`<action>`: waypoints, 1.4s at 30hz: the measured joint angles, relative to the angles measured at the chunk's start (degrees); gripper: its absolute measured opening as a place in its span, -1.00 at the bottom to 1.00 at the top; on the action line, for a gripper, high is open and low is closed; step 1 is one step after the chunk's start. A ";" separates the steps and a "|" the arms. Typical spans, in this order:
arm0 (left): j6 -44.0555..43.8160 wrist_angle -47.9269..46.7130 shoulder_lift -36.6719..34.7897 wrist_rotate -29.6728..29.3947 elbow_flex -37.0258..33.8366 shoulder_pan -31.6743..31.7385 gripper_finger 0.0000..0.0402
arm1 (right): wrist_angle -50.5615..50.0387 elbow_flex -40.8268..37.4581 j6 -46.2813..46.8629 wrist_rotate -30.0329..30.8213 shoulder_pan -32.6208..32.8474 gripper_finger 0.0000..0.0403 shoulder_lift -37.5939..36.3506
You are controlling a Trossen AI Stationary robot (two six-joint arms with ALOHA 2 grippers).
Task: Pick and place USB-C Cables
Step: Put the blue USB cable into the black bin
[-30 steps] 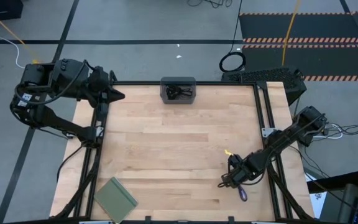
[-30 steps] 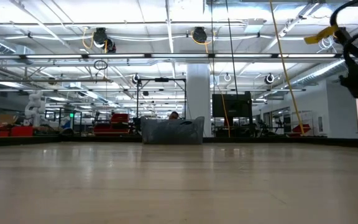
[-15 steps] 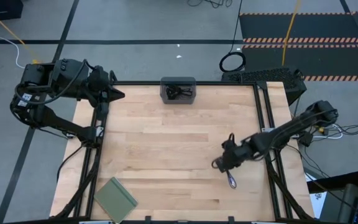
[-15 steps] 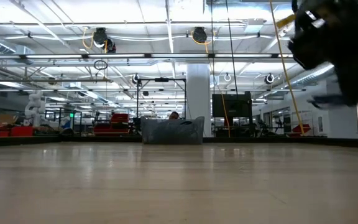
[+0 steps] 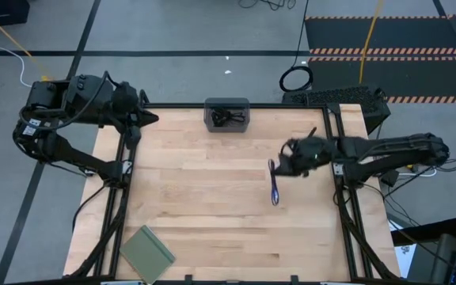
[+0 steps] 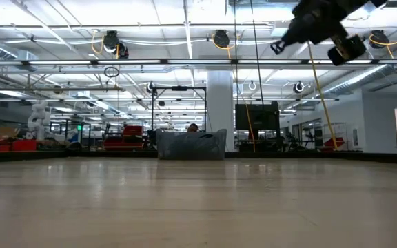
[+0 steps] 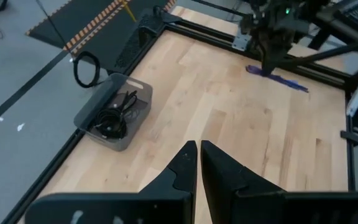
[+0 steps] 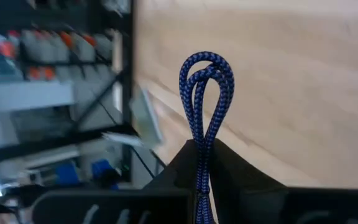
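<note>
Gripping the purple-blue cable between closed fingers, the right gripper now sits over the right-centre of the desk. A second ago it was low near the desk's front right edge; half a second ago it had moved partway inward; it is now farther toward the back and centre. The folded strand hangs from the fingers toward the front of the desk. In the right wrist view the cable is pinched where the two fingers meet, its doubled loop standing out past the fingertips. In the left wrist view the same strand shows beneath the right gripper, trailing to one side; whether its free end touches the wood cannot be told.

In the low view the right arm shows high at the upper right, clear of the surface.

The grey tray stands at the back edge, well apart from the right fingers, unchanged in position. Two black cables lie inside it, also seen in the left wrist view.

The left gripper is parked off the back left corner, as before; its fingers are closed nearly together, holding nothing.

The green pad lies at the front left, unmoved.
</note>
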 joint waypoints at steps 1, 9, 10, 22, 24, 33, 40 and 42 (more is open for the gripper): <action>-0.44 0.00 -0.02 -0.27 0.00 0.00 -0.87 | -0.24 0.94 -0.69 -0.80 -1.47 -0.94 -0.27; -0.49 0.31 0.44 -0.83 0.04 0.00 -0.87 | -3.84 14.05 -7.27 -5.95 -10.20 -0.94 1.99; -0.61 0.49 0.59 -1.33 0.06 0.00 -0.87 | -5.08 16.43 -8.50 -5.98 -11.02 -0.94 2.69; -1.89 0.72 2.18 -1.92 0.04 0.00 -0.87 | -23.31 45.94 -23.15 -12.61 -17.41 -0.94 12.77; -1.91 0.79 2.48 -1.92 0.04 0.00 -0.87 | -24.37 49.21 -26.51 -14.40 -17.98 -0.94 14.09; -3.05 0.92 2.99 -1.88 0.00 0.00 -0.87 | -24.88 54.57 -44.05 -19.69 -19.88 -0.93 16.25; -4.49 2.81 2.95 -1.85 0.00 0.00 -0.87 | -24.92 54.57 -59.40 -22.95 -20.46 -0.93 16.27; -4.94 4.02 2.95 -1.83 0.00 0.00 -0.87 | -24.92 54.57 -63.77 -23.60 -20.46 -0.93 16.28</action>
